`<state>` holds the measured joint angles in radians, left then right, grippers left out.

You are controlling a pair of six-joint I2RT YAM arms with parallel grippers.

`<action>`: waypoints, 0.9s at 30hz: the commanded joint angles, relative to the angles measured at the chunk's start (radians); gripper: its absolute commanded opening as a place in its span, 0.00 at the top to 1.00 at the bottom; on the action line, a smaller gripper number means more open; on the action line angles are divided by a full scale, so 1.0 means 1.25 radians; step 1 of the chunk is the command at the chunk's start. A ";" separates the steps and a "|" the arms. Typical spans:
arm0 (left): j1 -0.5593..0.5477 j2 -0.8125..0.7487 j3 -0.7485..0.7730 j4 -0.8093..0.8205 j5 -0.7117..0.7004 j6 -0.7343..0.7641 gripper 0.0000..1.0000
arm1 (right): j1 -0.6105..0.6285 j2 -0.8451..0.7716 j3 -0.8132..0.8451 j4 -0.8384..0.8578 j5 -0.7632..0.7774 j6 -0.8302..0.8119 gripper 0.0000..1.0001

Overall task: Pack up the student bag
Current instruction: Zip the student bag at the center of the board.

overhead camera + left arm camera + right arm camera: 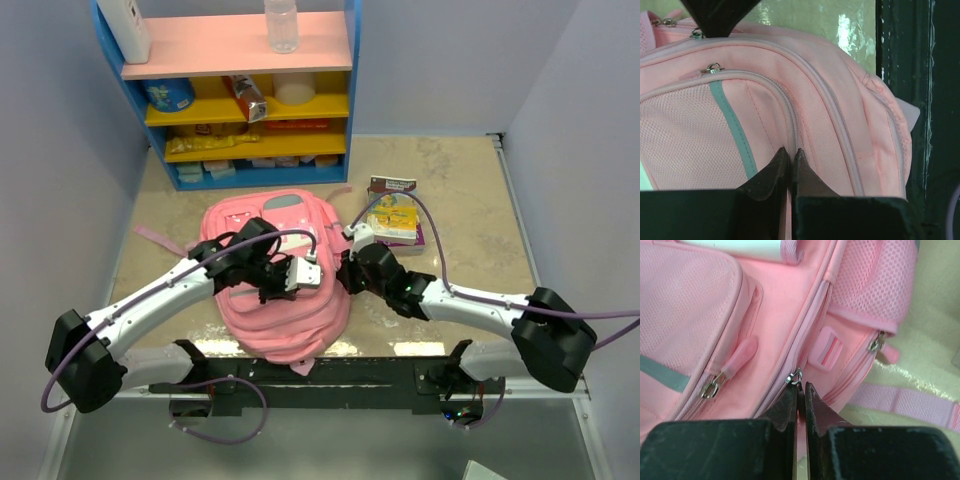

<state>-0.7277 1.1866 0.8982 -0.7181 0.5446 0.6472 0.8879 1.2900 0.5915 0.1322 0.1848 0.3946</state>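
The student bag [285, 305] is a large pink backpack lying flat mid-table between both arms. My left gripper [272, 293] rests on its front and is shut; in the left wrist view its tips [791, 152] pinch the pink fabric at a curved zip seam beside a mesh pocket with a teal stripe [735, 130]. My right gripper [343, 278] is at the bag's right side. It is shut, and a metal zip pull [796, 376] sits right at its tips [801, 386], its tab caught between them. Two other zip sliders [710, 387] [876, 342] hang free.
A book [395, 215] lies on the table just right of the bag, behind the right arm. A blue and yellow shelf [250, 110] with a bottle [282, 22] and boxes stands at the back. A pink strap [905, 402] trails over the table to the right.
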 commanded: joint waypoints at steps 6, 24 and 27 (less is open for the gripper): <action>-0.022 0.009 0.086 -0.367 0.124 0.327 1.00 | -0.094 0.065 0.110 0.081 -0.026 -0.096 1.00; -0.003 -0.029 0.209 -0.432 0.069 0.371 1.00 | -0.097 -0.052 0.047 0.075 0.045 -0.064 0.47; 0.009 -0.035 0.231 -0.444 0.047 0.381 1.00 | -0.096 -0.075 0.032 0.030 0.068 -0.059 0.48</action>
<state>-0.7307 1.1881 1.0996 -1.2121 0.5442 1.0706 0.7654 1.2396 0.6575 0.1913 0.1967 0.3069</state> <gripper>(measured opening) 0.057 0.528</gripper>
